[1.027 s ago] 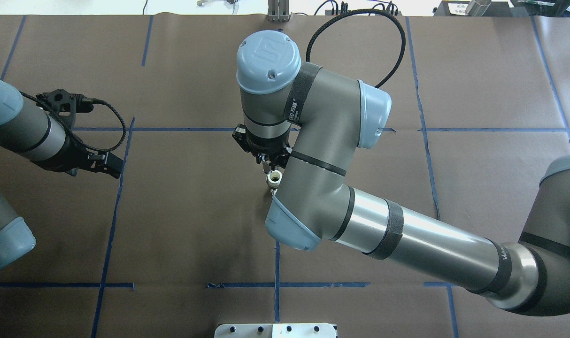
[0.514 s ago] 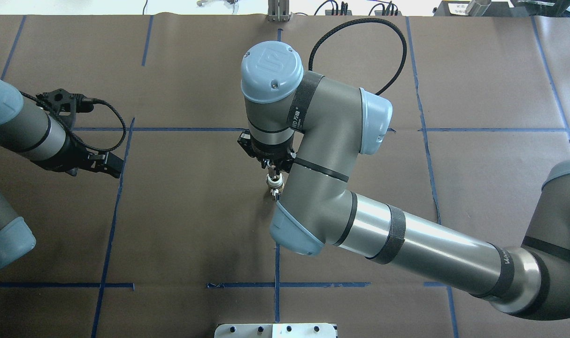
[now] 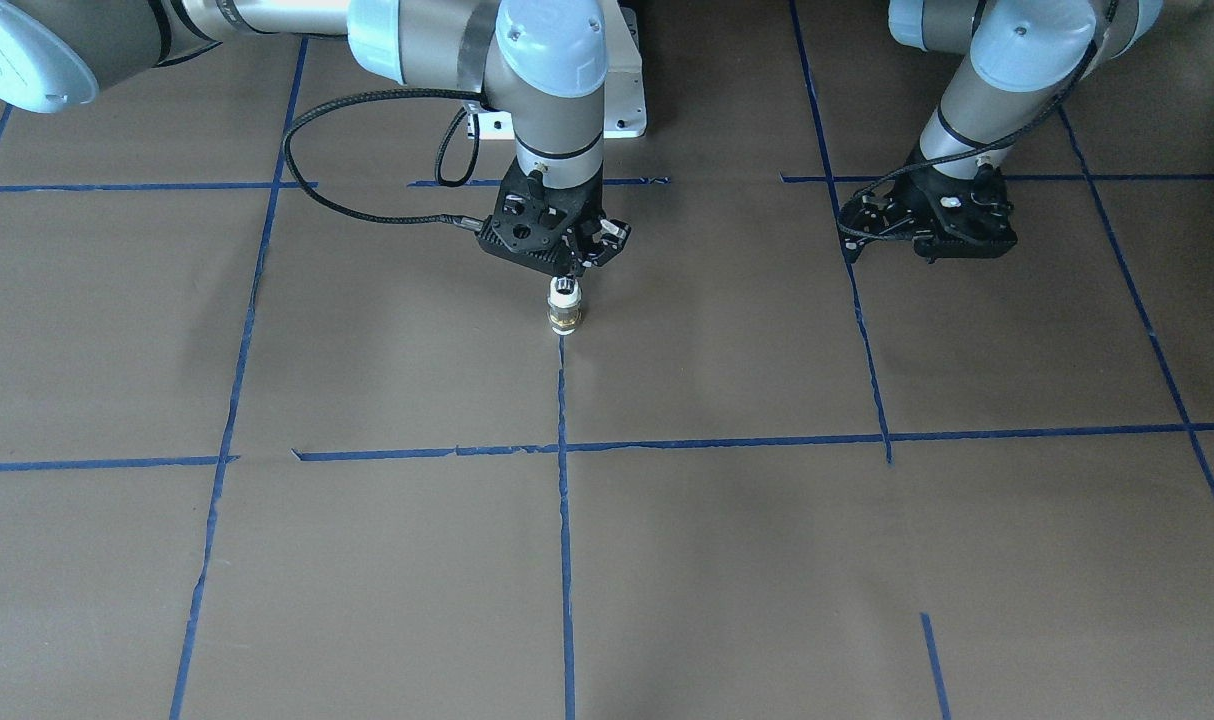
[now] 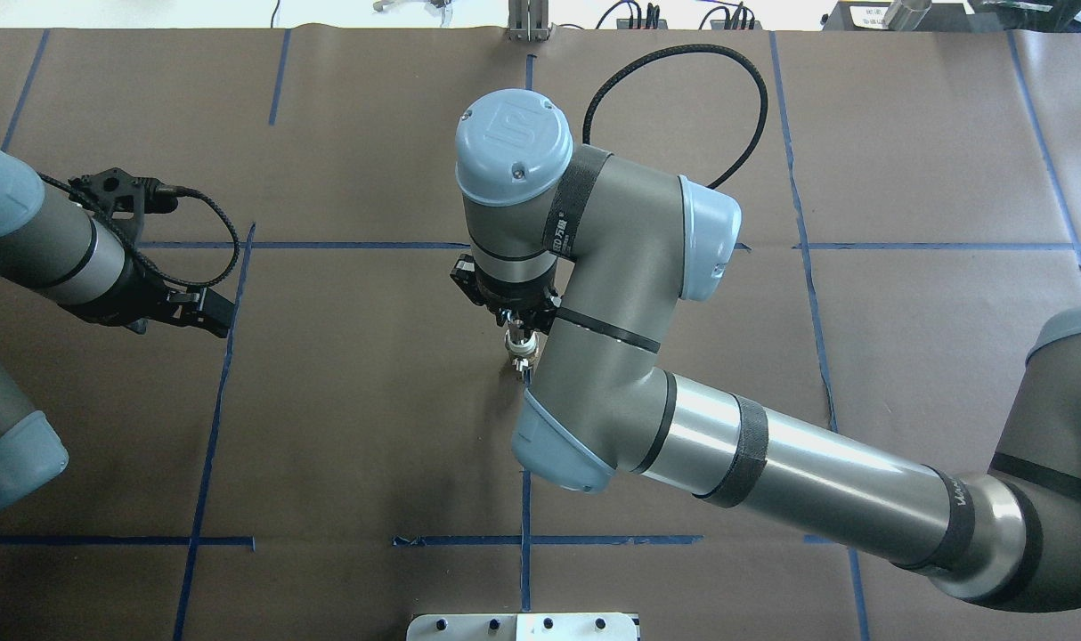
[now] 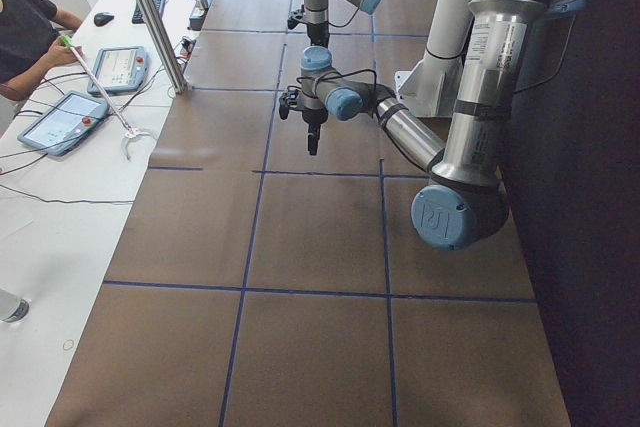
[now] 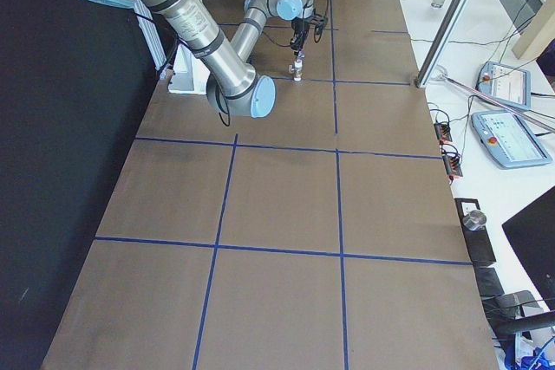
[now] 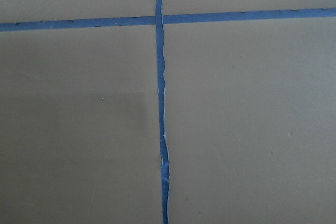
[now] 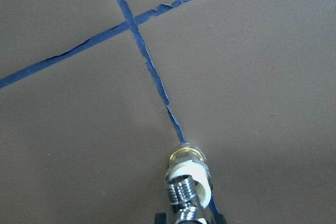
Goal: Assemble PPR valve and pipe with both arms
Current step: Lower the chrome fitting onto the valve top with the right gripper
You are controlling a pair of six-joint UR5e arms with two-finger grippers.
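The right tool (image 3: pixel 565 272) grips the chrome pipe (image 8: pixel 184 199), whose end meets the top of the upright PPR valve (image 3: pixel 564 312) on the surface (image 3: pixel 667 560). The left tool (image 4: pixel 215 313) hangs well apart; I cannot tell whether it is open or closed.

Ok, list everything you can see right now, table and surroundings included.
PPR valve: one, white and brass, upright on a tape line mid-table.
pipe: one, chrome, on the valve's top end.
tape lines: several, blue, gridding the brown table cover.
teach pendants: two, grey, side bench.
operator: one, dark shirt, at that bench.
right tool: one, black, closed on the pipe.
left tool: one, black, away from the parts; open or shut unclear.
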